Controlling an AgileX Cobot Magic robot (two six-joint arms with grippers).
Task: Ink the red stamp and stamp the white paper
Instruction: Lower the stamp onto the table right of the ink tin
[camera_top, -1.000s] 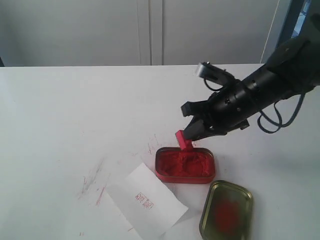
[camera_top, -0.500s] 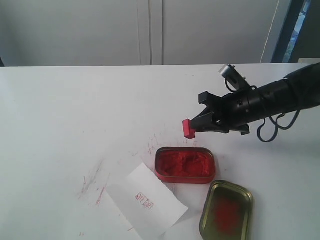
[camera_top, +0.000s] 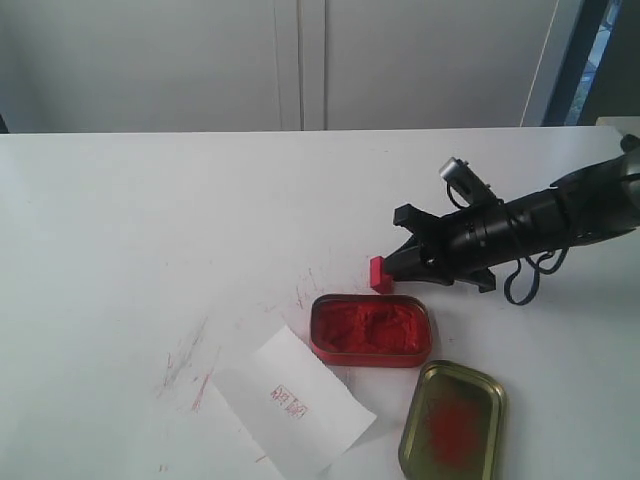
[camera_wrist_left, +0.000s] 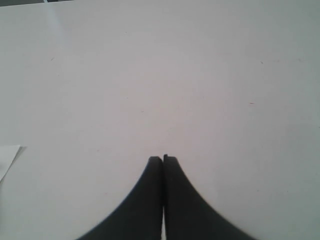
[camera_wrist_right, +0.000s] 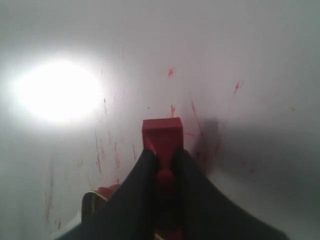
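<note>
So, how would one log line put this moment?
right gripper: shut on red stamp, near ink tin | white paper: one red print | left gripper: shut

One each: stamp (camera_top: 378, 273), paper (camera_top: 295, 400), tin (camera_top: 370, 330), lid (camera_top: 453, 420)

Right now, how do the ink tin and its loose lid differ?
The ink tin is red and filled with lumpy red ink; the lid is gold-coloured with only a red smear. The tin's walls look taller than the lid's. Both are rounded rectangles lying open side up.

Right gripper (camera_top: 396, 266) clamps the red stamp (camera_top: 378, 274) low over the table (camera_top: 150, 220), just behind the open ink tin (camera_top: 370, 330), white paper (camera_top: 293, 400) nearby.
</note>
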